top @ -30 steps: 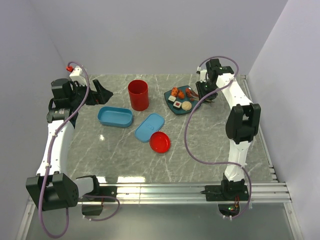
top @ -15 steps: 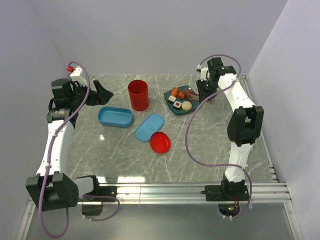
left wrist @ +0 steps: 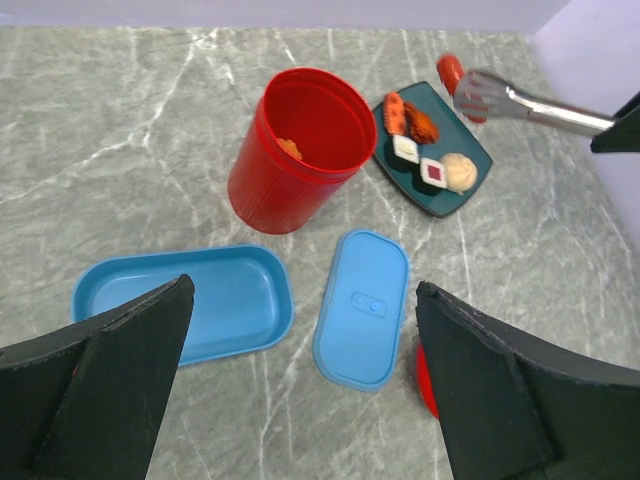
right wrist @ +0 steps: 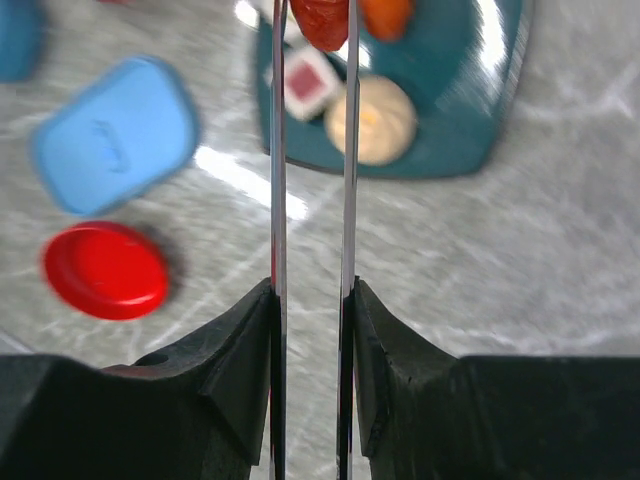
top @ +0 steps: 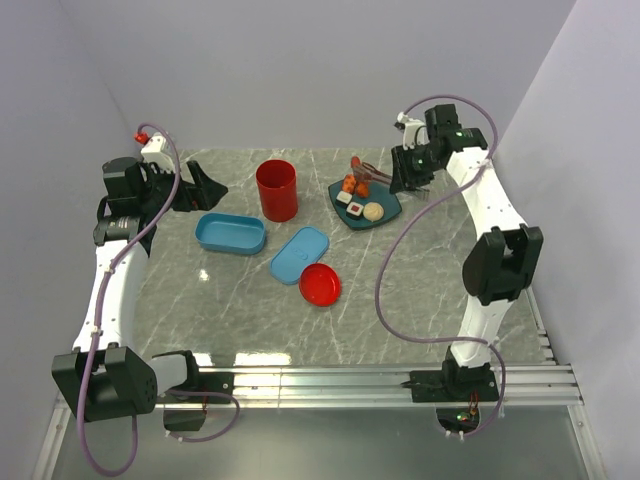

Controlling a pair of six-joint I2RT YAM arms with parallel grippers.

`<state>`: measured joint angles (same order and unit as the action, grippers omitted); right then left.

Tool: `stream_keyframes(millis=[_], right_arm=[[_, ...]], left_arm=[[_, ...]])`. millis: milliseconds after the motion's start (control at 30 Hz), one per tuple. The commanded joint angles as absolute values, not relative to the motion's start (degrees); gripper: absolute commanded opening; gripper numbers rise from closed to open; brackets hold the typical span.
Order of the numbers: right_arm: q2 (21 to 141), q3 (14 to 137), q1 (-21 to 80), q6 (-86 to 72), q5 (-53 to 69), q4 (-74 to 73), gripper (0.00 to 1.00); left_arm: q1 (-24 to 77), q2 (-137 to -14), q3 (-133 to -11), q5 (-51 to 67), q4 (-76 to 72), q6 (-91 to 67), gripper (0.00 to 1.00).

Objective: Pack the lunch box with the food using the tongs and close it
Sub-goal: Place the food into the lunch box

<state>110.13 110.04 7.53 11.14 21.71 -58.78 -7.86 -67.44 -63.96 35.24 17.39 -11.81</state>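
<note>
The silver tongs [right wrist: 279, 150] sit squeezed between the jaws of my right gripper [right wrist: 313, 300], which is shut on them. Their tips pinch a red-orange food piece [right wrist: 322, 20] above the far side of the dark teal plate [top: 388, 208]. The rest of the food [top: 358, 200], orange chunks, white rolls and a beige ball [right wrist: 370, 118], stays on that plate. The light-blue lunch box [top: 230, 233] lies open with nothing in it, its lid [top: 300, 254] flat beside it. My left gripper [left wrist: 305, 400] hangs open above and behind the box, holding nothing.
A tall red cup [top: 277, 190] stands between box and plate, with an orange piece [left wrist: 290, 148] inside. A flat red disc [top: 320, 284] lies just right of the lid. White walls close in on the left, back and right.
My right arm has risen from the plate and drawn back, lifting the tongs with the red-orange piece in their tips. The left arm has not moved.
</note>
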Motion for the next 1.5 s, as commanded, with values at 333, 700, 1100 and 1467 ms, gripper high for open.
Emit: stream_keyframes(millis=[333,700,1100,1467], right_arm=[[104.4,116.5,17.6,10.5,34.8,-48.8,0.19],[112.8,124.5,24.3,7.1,33.4,-45.9,0.2],[116.7,123.8,25.8,7.0,31.9,-44.9,0.26],[116.5,124.5,25.8,6.1,31.6,-44.8,0.58]], left_arm=[[-8.1,-66.4,-65.6,41.9,14.3,-13.7,1.0],[-8.1,-66.4,-64.8,41.6,14.9,-12.7,0.99],[-8.1,-66.7,-65.1,40.0,15.9,-12.0,0.99],[-8.2,-66.4,-65.6,39.6,16.6,-11.8,1.0]])
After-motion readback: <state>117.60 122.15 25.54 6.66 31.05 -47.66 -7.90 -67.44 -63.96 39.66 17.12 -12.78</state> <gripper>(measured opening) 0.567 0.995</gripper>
